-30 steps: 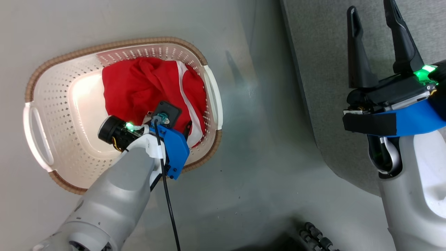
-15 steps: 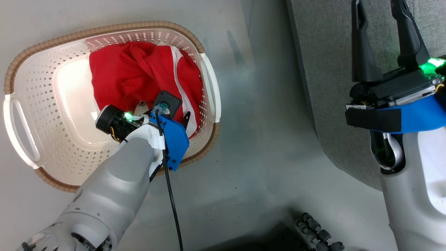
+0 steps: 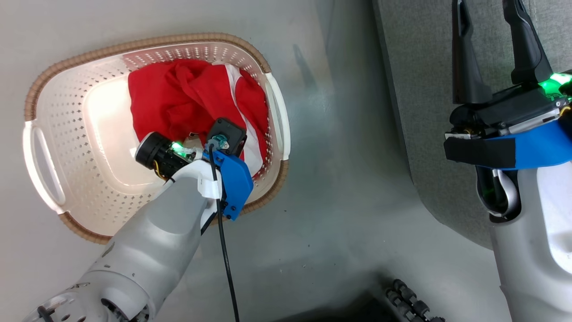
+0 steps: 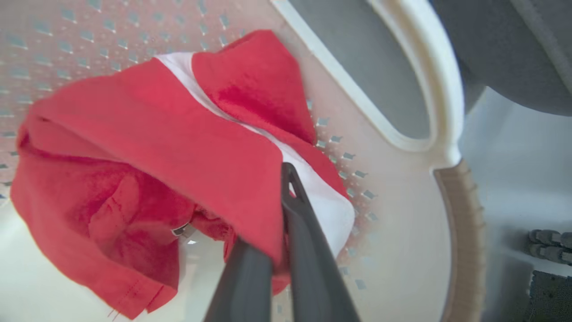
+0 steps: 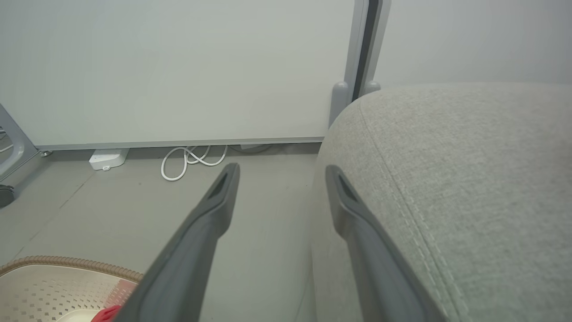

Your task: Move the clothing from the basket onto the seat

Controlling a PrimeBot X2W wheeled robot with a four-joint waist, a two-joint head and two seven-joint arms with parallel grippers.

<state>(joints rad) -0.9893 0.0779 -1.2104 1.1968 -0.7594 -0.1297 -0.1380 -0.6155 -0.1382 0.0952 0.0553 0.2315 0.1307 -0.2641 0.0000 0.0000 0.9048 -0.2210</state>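
Observation:
The red clothing [image 3: 178, 98] with white trim lies bunched in the right half of the cream basket [image 3: 134, 44] on the floor. My left gripper [image 4: 282, 179] reaches down into the basket and is shut on a fold of the clothing [image 4: 156, 134], red cloth pinched between its dark fingers near the white stripe. In the head view the wrist hides those fingers. My right gripper [image 3: 486, 13] hangs open and empty over the left edge of the grey seat [image 3: 420, 67]. In the right wrist view the right gripper [image 5: 281, 170] has the seat [image 5: 469, 156] on its right and the basket [image 5: 53, 264] at lower left.
Grey floor lies between basket and seat. A black cable [image 3: 225, 268] trails from my left wrist. A dark ribbed part [image 3: 411, 299] sits at the bottom edge. By the wall ahead lie coiled white cables [image 5: 192, 158] and a white box [image 5: 107, 158].
My left gripper's fingers have closed on the red clothing. The head camera has shifted, so the basket's place in the picture wanders. The right gripper stays open.

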